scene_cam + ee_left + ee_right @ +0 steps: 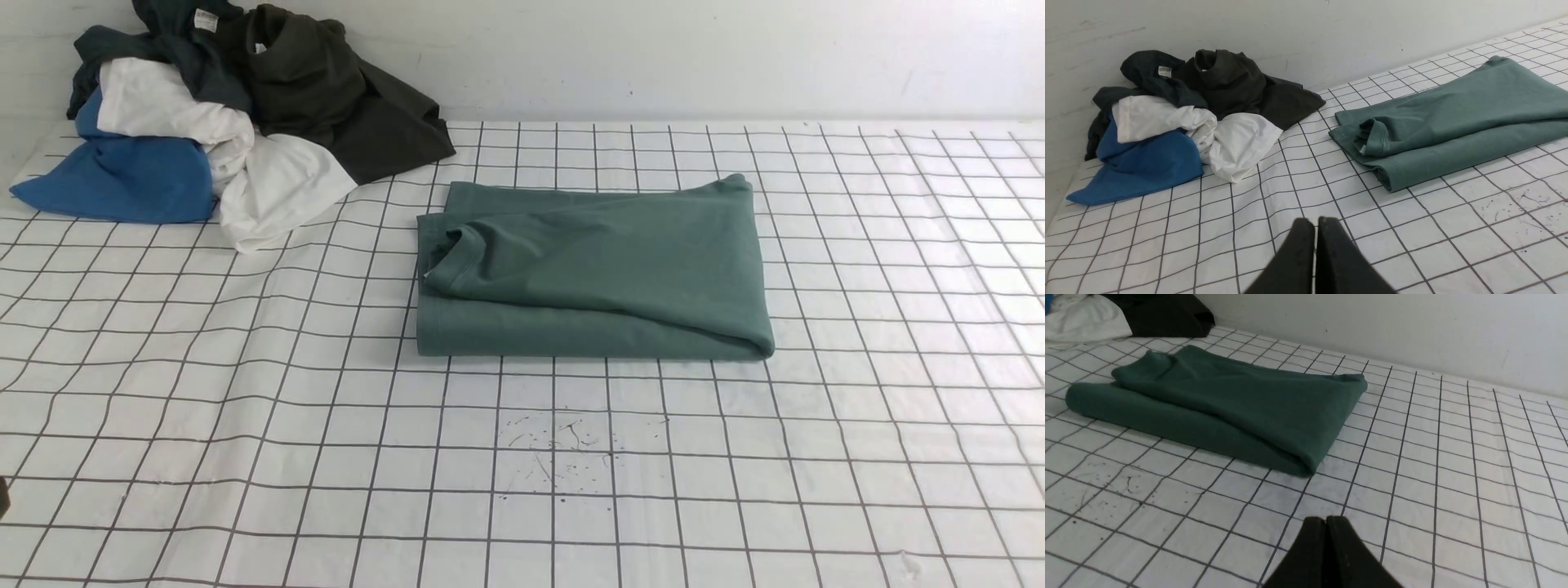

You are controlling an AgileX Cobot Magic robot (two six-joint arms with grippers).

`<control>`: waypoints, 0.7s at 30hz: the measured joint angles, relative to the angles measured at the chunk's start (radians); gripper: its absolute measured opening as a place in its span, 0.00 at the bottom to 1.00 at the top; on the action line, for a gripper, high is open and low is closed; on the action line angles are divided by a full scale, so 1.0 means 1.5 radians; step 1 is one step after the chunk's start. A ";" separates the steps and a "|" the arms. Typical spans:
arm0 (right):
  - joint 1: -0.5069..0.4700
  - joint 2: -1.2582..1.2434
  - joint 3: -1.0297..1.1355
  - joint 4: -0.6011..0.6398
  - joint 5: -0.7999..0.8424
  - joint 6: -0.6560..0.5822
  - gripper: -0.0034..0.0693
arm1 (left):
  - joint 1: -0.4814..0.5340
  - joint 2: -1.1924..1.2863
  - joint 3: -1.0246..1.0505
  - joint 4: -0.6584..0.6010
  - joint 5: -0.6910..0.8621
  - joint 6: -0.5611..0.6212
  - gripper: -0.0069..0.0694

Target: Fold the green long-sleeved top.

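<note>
The green long-sleeved top (596,273) lies folded into a compact rectangle in the middle of the gridded table, a ribbed edge curled up at its left end. It also shows in the left wrist view (1453,118) and in the right wrist view (1224,404). My left gripper (1315,222) is shut and empty, held over the table near the front left, well short of the top. My right gripper (1326,520) is shut and empty, held over the table near the front right, apart from the top. Neither arm shows in the front view.
A pile of other clothes sits at the back left against the wall: a blue garment (122,180), white ones (269,184) and a dark olive-black one (326,98). The white gridded cloth (522,490) covers the table, with small dark specks near the front middle.
</note>
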 joint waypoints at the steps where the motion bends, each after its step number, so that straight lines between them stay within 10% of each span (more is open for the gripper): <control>1: 0.010 -0.010 -0.001 0.005 -0.024 0.000 0.03 | 0.000 0.000 0.000 0.000 0.000 0.000 0.08; 21: 0.013 -0.107 0.089 -0.002 -0.114 0.002 0.03 | 0.000 0.000 0.000 0.000 0.000 0.000 0.08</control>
